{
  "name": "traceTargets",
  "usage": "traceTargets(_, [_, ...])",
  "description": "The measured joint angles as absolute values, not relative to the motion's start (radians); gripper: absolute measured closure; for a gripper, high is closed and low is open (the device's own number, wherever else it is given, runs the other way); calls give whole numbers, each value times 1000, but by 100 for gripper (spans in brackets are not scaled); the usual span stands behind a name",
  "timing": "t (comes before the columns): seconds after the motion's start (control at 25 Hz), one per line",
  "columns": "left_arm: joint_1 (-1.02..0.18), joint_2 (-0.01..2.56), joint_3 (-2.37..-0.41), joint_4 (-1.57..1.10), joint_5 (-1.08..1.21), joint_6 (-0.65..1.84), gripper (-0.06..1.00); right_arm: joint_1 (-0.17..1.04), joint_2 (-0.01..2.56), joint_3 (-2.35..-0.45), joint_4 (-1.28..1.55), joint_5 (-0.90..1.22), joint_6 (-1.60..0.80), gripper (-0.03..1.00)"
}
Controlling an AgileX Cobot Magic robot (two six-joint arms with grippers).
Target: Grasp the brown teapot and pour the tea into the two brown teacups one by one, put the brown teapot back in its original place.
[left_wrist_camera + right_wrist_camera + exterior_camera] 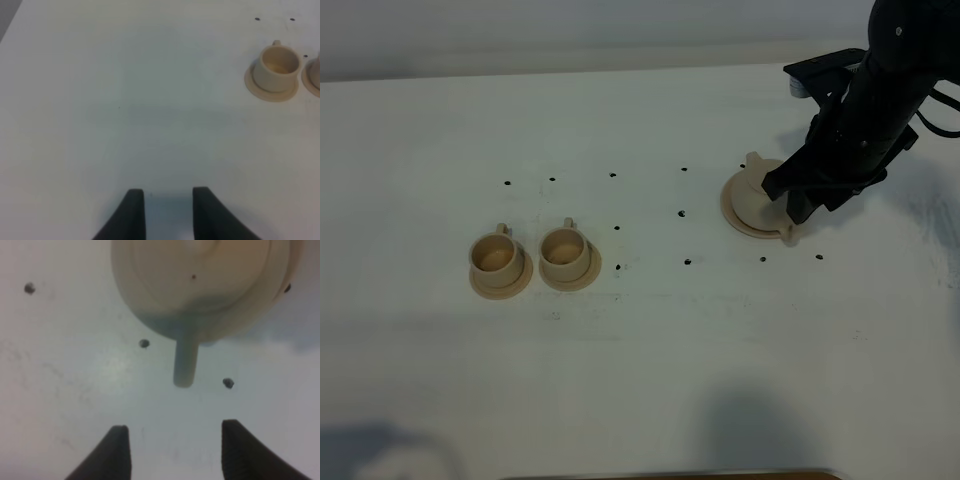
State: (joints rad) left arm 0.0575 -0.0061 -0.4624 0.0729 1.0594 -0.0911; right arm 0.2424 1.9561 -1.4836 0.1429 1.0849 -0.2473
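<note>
The brown teapot (752,192) sits on its wide tan saucer (733,216) at the right, partly hidden by my right arm. In the right wrist view the teapot (200,280) lies ahead with its handle (185,360) pointing toward my right gripper (172,450). That gripper is open and empty, a short way from the handle. In the high view my right gripper (798,208) hovers at the pot's right side. The two brown teacups (498,256) (564,249) stand on their small saucers at the left. My left gripper (168,210) is open over bare table; one cup (276,69) is far ahead.
The white table (650,380) has several small black dots (687,262) between the cups and the teapot. The second cup's saucer (315,76) just shows at the edge of the left wrist view. The left arm is out of the high view.
</note>
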Motion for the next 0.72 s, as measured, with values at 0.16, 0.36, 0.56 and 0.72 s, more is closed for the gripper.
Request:
traceTargets(0.16, [57,-6,-462,73,1059,-91,64,242,1956,-1484,92,1046,-218,56])
traceTargets(0.36, [57,-6,-462,73,1059,-91,64,242,1956,-1453,14,986,-160,56])
traceTargets(0.56, [57,-6,-462,73,1059,-91,64,242,1956,-1402,22,920,-152,56])
traceTargets(0.72, [57,-6,-462,73,1059,-91,64,242,1956,-1402,53,895,-152,56])
